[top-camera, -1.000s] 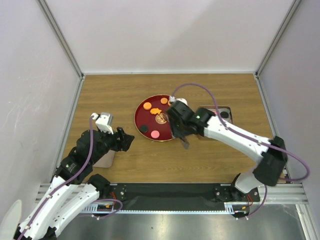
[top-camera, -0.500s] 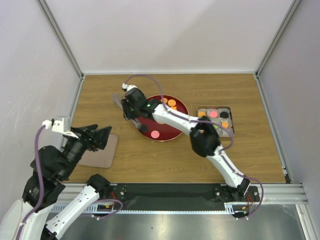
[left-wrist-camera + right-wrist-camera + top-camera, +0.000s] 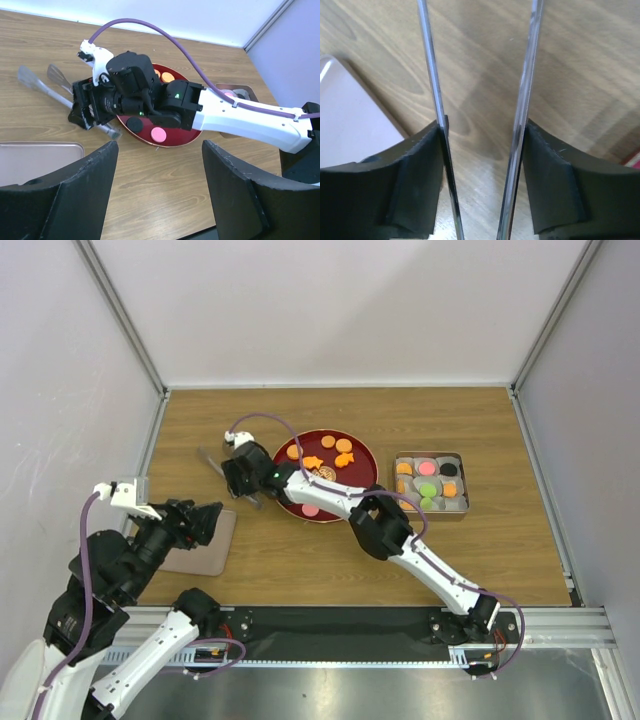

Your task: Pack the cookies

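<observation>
Top external view: cookies [image 3: 427, 489] are partly filling tin [image 3: 462, 485], others are waiting on plate [image 3: 362, 475]; right jaws are pinching tongs [image 3: 213, 462], left jaws are standing spread.

Tongs [image 3: 429, 60] sit in the right claw [image 3: 482, 140]. The plate [image 3: 365, 475], bearing cookies [image 3: 328, 442], lies just right of it. Tin [image 3: 462, 485] is farther right, lid [image 3: 215, 540] near-left.

The wooden table [image 3: 300, 565] carries 3 things directly. A round dark-red plate [image 3: 365, 468] sits near the middle. A rectangular metal tin [image 3: 431, 455] lies to its right, just apart from it. A flat, pale rectangular tray [image 3: 212, 548] with rounded corners lies at the left toward the near edge, well apart from the plate.
</observation>
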You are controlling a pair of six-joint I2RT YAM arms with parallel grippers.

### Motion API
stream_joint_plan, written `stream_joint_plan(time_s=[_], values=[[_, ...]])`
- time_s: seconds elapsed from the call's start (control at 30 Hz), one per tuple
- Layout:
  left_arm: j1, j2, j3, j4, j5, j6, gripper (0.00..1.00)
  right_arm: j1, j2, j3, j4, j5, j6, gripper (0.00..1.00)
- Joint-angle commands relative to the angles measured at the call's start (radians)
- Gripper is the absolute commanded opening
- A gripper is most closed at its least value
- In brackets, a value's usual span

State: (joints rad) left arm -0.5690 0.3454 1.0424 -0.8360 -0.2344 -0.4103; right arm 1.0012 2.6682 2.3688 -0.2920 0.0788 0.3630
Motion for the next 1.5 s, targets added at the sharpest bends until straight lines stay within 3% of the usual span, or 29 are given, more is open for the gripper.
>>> stream_joint_plan(time_s=[0.0,0.37,0.83,1.13,1.47], values=[[-0.005,0.009,-0.012,0.009,-0.017,-0.002,0.74,0.022,0.009,0.037,0.059,0.05,-0.041,0.63],[-0.003,0.027,-0.031,0.026,-0.016,-0.019,0.75,0.01,-0.079,0.003,0.074,0.102,-0.084,0.82],[-0.005,0.078,-0.016,0.032,-0.077,-0.039,0.75,-0.038,-0.427,-0.172,0.113,0.091,-0.049,0.82],[-0.005,0.168,-0.151,0.089,-0.157,-0.119,0.76,-0.118,-0.919,-0.73,0.155,0.136,0.073,0.81],[-0.002,0.302,-0.285,0.114,-0.299,-0.369,0.76,-0.119,-1.359,-1.224,0.133,0.165,0.157,0.8]])
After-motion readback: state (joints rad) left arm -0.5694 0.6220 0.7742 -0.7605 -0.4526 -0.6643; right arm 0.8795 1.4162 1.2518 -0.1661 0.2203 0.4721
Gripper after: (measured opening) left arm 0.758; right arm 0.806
